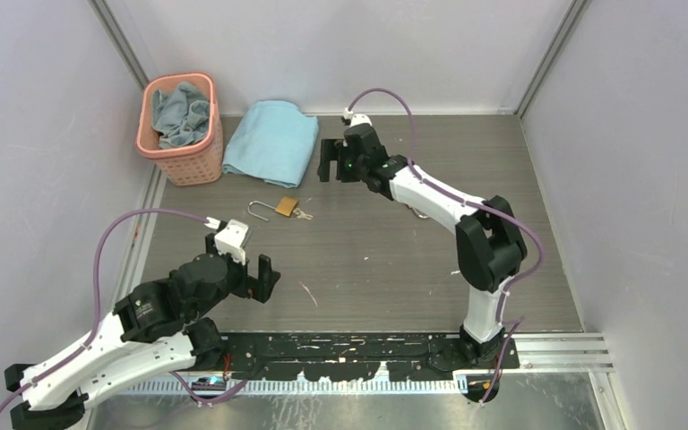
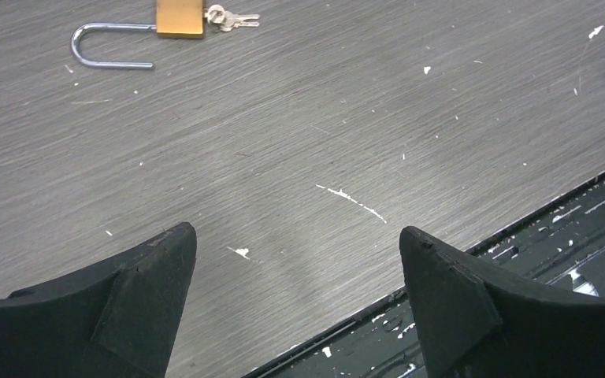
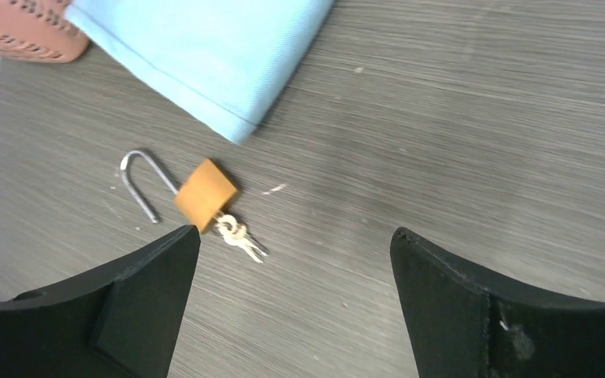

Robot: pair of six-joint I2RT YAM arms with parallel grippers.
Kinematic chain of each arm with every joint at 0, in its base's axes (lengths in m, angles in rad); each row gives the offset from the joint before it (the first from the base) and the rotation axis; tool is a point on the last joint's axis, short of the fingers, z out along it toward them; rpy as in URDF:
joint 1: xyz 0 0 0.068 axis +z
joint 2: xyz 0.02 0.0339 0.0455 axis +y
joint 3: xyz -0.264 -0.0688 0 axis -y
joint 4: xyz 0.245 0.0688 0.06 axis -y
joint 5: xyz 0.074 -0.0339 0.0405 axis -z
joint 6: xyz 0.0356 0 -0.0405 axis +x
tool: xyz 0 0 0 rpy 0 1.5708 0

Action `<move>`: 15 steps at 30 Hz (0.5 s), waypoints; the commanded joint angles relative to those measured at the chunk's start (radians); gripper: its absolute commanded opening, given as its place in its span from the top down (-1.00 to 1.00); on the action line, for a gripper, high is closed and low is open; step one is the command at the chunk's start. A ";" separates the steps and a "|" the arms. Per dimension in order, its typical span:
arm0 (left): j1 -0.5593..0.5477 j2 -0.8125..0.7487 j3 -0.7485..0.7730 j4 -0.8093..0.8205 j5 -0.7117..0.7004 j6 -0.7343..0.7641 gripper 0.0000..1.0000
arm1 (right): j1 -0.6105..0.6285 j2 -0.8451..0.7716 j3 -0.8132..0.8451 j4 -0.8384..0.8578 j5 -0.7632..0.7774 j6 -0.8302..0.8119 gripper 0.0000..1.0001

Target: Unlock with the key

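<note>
While L gripper [image 1: 265, 278] & R gripper [image 1: 333, 161] gape empty, padlock [image 1: 286, 207] lies between, well apart.

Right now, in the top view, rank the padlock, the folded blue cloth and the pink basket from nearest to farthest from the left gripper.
Measured from the left gripper:
1. padlock, just beyond it, mid-table, keys beside it.
2. blue cloth, farther back, near the rear wall.
3. pink basket, in the far left corner.
</note>
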 commanded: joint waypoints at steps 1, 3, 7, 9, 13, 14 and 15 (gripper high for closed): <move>0.008 0.036 0.084 -0.061 -0.062 -0.084 -0.99 | 0.002 -0.102 -0.050 -0.134 0.217 -0.074 -0.93; 0.009 0.052 0.102 -0.086 -0.069 -0.100 -0.99 | 0.002 -0.127 -0.074 -0.184 0.289 -0.081 -0.98; 0.012 0.074 0.117 -0.099 -0.055 -0.113 -0.99 | -0.027 -0.177 -0.121 -0.262 0.386 -0.084 -0.99; 0.015 0.080 0.125 -0.105 -0.038 -0.112 -0.99 | -0.059 -0.195 -0.144 -0.292 0.379 -0.083 -0.99; 0.016 0.080 0.124 -0.121 -0.019 -0.121 -0.99 | -0.126 -0.211 -0.164 -0.344 0.372 -0.087 -0.99; 0.016 0.081 0.124 -0.126 -0.025 -0.127 -0.99 | -0.142 -0.211 -0.168 -0.354 0.371 -0.089 -1.00; 0.016 0.083 0.126 -0.134 -0.035 -0.141 -0.99 | -0.159 -0.209 -0.171 -0.361 0.366 -0.089 -0.99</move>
